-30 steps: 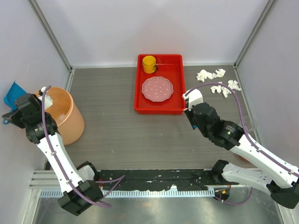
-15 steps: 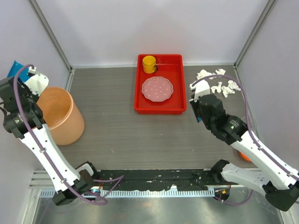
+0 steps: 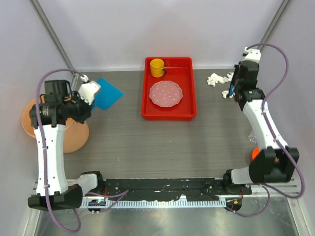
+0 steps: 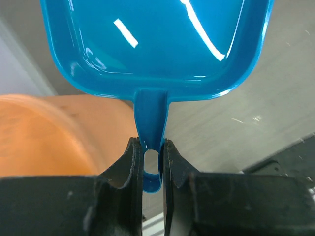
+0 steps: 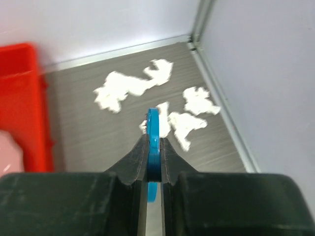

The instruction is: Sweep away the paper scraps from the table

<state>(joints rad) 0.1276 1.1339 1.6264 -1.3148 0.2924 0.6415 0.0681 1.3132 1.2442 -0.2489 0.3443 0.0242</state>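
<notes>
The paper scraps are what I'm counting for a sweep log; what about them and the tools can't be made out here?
paper scraps: top view, the right arm covers some; right wrist view is blurred, so no sure count.
blue tool in the right gripper: right wrist view, only its thin edge shows; kind unknown.
dustpan in the left gripper: left wrist view, front cut off by the top edge.

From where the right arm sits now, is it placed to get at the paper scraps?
Probably yes. The right pincer, shut on a thin blue tool, hangs just short of the paper scraps with only table surface between; the red tray sits off to one side.
</notes>
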